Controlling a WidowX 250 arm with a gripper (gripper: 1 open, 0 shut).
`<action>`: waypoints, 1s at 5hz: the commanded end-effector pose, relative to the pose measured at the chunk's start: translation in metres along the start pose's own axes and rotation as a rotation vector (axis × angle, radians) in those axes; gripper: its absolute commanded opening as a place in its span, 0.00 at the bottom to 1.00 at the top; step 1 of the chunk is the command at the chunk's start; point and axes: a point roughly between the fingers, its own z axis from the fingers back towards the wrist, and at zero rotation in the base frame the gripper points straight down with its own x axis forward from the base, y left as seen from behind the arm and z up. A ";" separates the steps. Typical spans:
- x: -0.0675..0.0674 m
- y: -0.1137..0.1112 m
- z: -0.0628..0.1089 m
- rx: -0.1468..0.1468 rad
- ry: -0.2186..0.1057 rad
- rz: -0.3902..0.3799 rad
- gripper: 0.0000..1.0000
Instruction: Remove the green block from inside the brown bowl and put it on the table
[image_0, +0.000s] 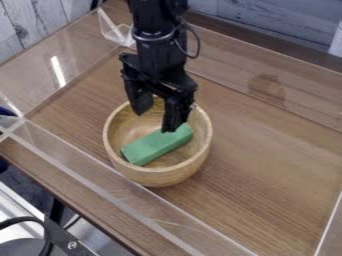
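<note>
One camera view is available. The brown bowl (159, 179) stands upright on the table (254, 150), near the acrylic wall (100, 190) along the lower left edge of the tabletop. The bowl is round, light tan and thick-walled, with its inside facing up toward the camera.

The green block (158, 146) is located inside the bowl. It lies flat on one long side and is set at a slant, one end toward the lower left of the picture and the other toward the upper right. Its lower-left end is close to the bowl's wall. Bare bowl floor is visible to the left of the block.

The robot arm, black, enters from the top of the picture and points downward. The gripper (158, 108) is over the far part of the bowl, with its two black fingers set wide apart, one toward the left and one toward the right. The jaws are fully open and have hold of nothing. The right-hand finger, as seen in the picture, comes down beside the upper end of the block; whether it touches the block cannot be determined from this angle.

Black cables (40, 226) are visible at the lower left corner, outside the acrylic wall. The tabletop shows brown wood grain.
</note>
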 end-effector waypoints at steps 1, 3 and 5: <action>0.003 0.002 -0.004 0.015 -0.010 -0.007 1.00; 0.001 0.000 -0.024 0.022 0.020 -0.018 1.00; 0.001 -0.001 -0.036 0.026 0.036 -0.024 1.00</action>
